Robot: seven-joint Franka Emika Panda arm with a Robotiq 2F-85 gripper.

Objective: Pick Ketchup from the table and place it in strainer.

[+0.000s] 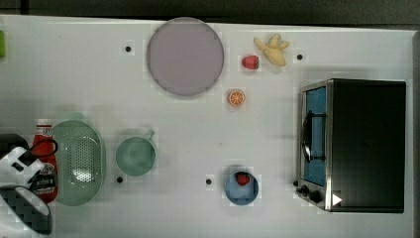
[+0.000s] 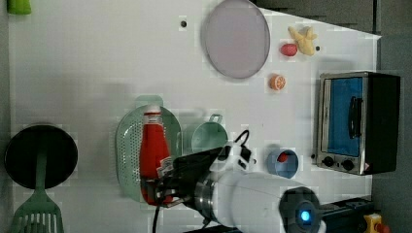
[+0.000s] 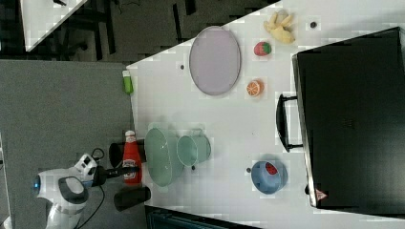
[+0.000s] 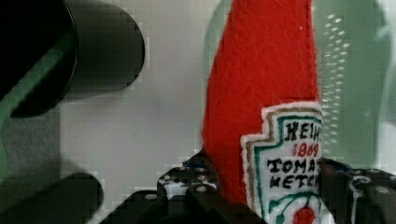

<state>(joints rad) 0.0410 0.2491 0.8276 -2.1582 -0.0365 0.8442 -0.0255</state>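
A: White counter (image 1: 69,69), dark floor at the edges. Status?

B: Fingers (image 4: 261,196) opening, letting go of the Ketchup (image 4: 261,93) at the label end. Red felt bottle, white label patch with lettering, cap pointing away from the wrist.

A: Position of the Ketchup?

B: Off the counter, lying roughly level. Top view: Ketchup (image 1: 44,158) at the far left, overlapping the left rim of the strainer (image 1: 81,161). Left view: bottle (image 2: 154,150) over the strainer (image 2: 127,145) basin, cap toward the left view's top. Right view: bottle (image 3: 131,160) just beside the strainer (image 3: 162,157), on the right view's left. Cannot tell if touching the rim.

A: Strainer?

B: Pale green, oval, perforated bottom, upright on the counter. Nothing else seen inside.

A: Neighbours?

B: Green cup (image 1: 135,155) with handle just beside the strainer, on the top view's right. Blue bowl (image 1: 241,188) with a red fruit piece further right. Grey round plate (image 1: 184,56) near the top view's upper edge. Strawberry (image 1: 250,62), yellow banana bunch (image 1: 272,48) and orange slice (image 1: 236,97) to its right. Toaster oven (image 1: 356,144) at the far right, blue window, black handle. Black pan (image 2: 41,155) and green spatula (image 2: 36,213) at the left view's lower left.
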